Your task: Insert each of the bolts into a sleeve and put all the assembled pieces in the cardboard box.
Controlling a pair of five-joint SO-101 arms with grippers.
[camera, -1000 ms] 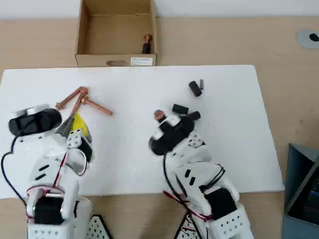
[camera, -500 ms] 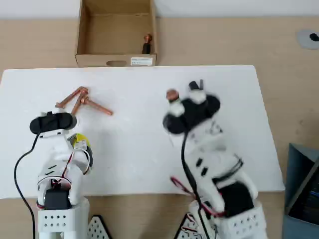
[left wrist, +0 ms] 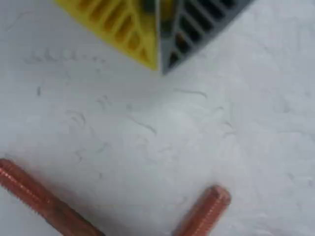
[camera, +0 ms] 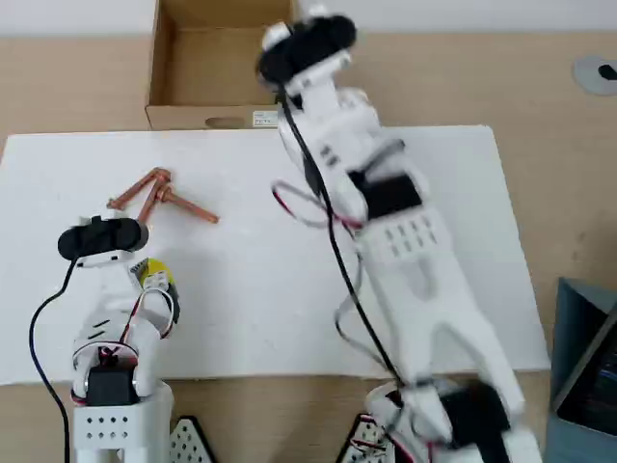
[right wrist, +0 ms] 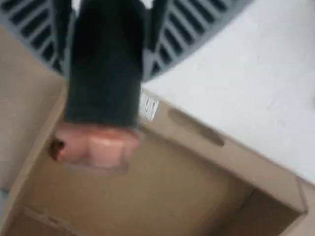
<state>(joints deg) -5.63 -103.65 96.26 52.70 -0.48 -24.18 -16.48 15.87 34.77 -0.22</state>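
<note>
The right gripper point(right wrist: 106, 54) is pinching a black sleeve point(right wrist: 103, 83) between its two ribbed fingers point(right wrist: 165, 34). A copper bolt point(right wrist: 96, 145) is seated in that sleeve, and its head protrudes from the end that points away from the wrist. I read the long axis of this assembled piece as running roughly straight down from the jaws toward the cardboard box point(right wrist: 197, 132). The bolt head hangs just inside the front wall, close to the corner where an assembled piece already lies. In the high view the right arm point(camera: 386, 193) stretches from the lower right of the frame to the upper centre. Its wrist sits over the front right corner of the cardboard box point(camera: 207, 68), so this arm is the one at the drop point. The coming move turns on that relation: the box floor lies directly below the piece. In my judgement a plain opening of the jaws would land it inside, provided the piece clears the front wall. The left gripper point(left wrist: 158, 61) has its yellow and grey tips pressed together on nothing and hangs above the white mat point(camera: 251, 289). Three loose bolts point(camera: 159, 198) lie near it in the left part of the high view — well apart from the box, and nearer this arm.
</note>
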